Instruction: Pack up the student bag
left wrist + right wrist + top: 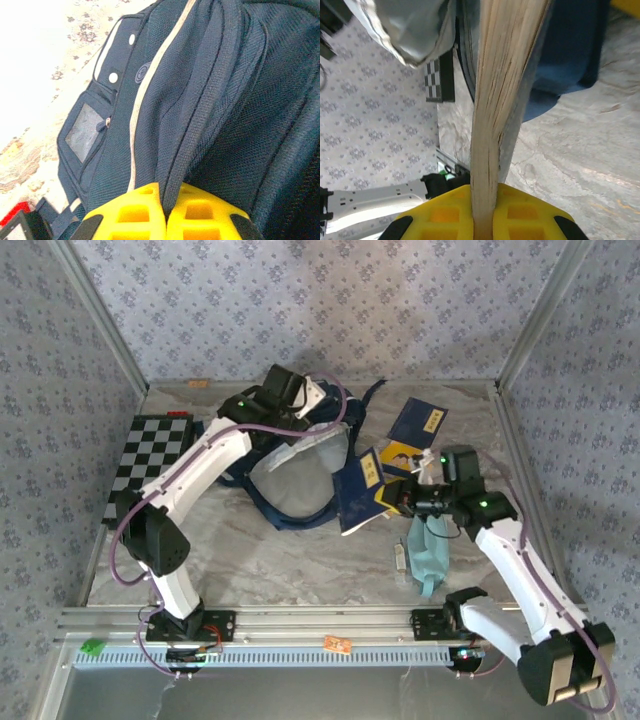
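Tightly: left gripper (165,202) on student bag (225,100), right gripper (484,210) on book (505,75).

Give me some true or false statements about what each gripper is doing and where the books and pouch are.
1. The left gripper is pinched on a fold of the bag. True.
2. The right gripper is open. False: it is shut on a book, held by its page edge.
3. A second book lies on the table, outside the bag. True.
4. The pouch is inside the bag. False: it lies on the table by the right arm.
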